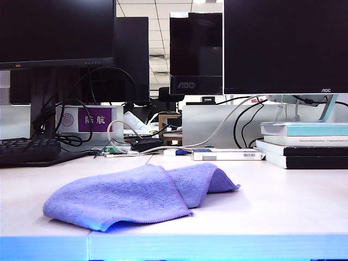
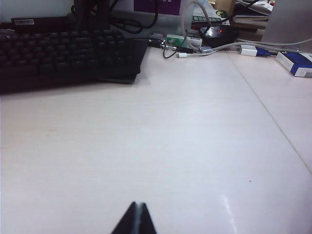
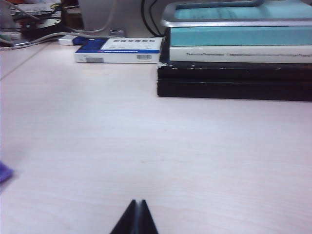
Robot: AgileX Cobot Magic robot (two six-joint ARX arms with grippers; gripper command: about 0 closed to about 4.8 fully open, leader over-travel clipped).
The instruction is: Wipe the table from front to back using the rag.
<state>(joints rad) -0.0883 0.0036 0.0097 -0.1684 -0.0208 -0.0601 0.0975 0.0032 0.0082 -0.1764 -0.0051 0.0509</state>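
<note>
Rag [image 1: 138, 196] lies crumpled near the table [image 1: 283, 209] front edge; left gripper [image 2: 137, 219] and right gripper [image 3: 137, 218] hover clenched, empty; grasping comes next.

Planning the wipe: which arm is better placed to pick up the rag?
Probably the right. A purple corner of the rag shows at the edge of the right wrist view, near the shut right gripper. The shut left gripper faces only bare table and a keyboard.
</note>
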